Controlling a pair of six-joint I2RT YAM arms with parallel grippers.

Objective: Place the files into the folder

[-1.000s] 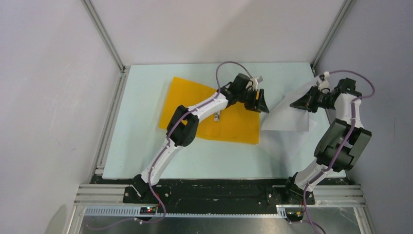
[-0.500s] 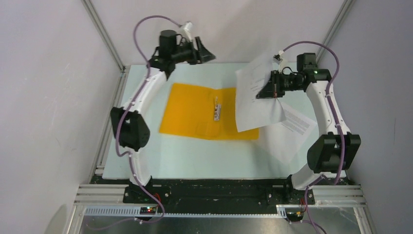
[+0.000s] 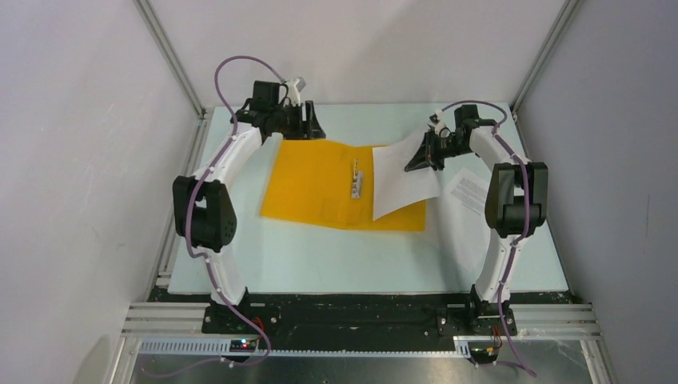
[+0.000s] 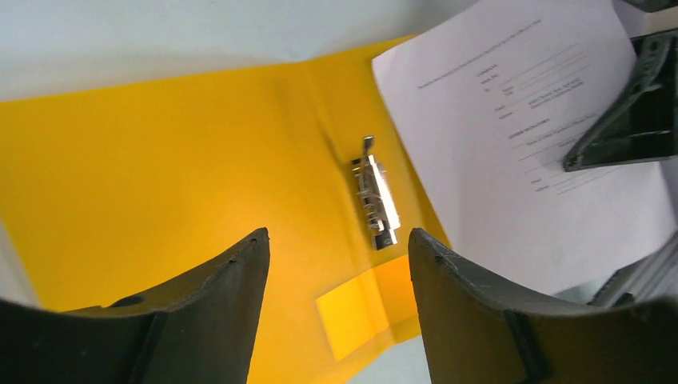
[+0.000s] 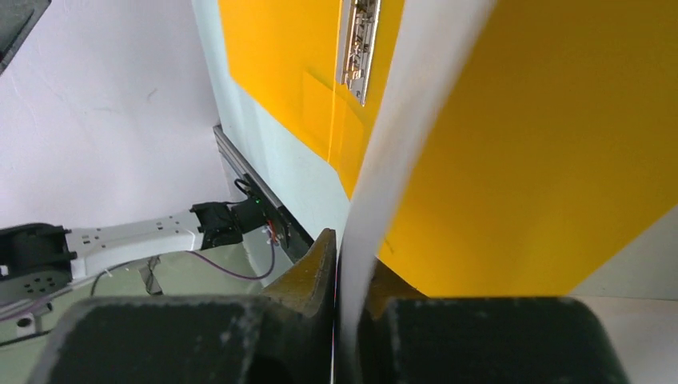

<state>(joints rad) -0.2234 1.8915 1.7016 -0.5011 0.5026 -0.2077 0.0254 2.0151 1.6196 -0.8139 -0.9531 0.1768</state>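
Fingers on left gripper [image 3: 314, 127] are spread wide with nothing between them. It hovers at the folder's far edge, upper left of centre in the top view. Left wrist view agrees: both pads [image 4: 228, 300] are apart and the open folder shows below.

Folder [image 3: 312, 180] lies open and flat on the table [image 3: 320, 256], centre of the top view. It's orange-yellow card in two leaves. A metal fastener clip [image 3: 357, 184] sits by the crease, and a small pocket flap [image 4: 360, 316] is on the lower inside.

Held sheet [image 3: 404, 182] is white with small black print, and its low end overlaps the folder's right leaf, right of the clip. Can't tell if it rests on the card or floats just above. Right gripper [image 3: 419, 158] has it pinched at the right edge. In the right wrist view the jaws are closed tight on the paper, which is seen edge-on curving away over the folder.

Second sheet [image 3: 470, 192] lies flat on the table right of the folder, partly under the right arm.

Handling, my read:
- **Sheets:** very light and limp, so they sag from a one-edge pinch. They'll likely skate on the card and crease if pushed into the clip. Take them at an edge or corner and lay them down rather than shove.
- **Folder:** stiffer but light, so it probably slides if dragged. Best hold for closing it is the outer edge of a leaf.
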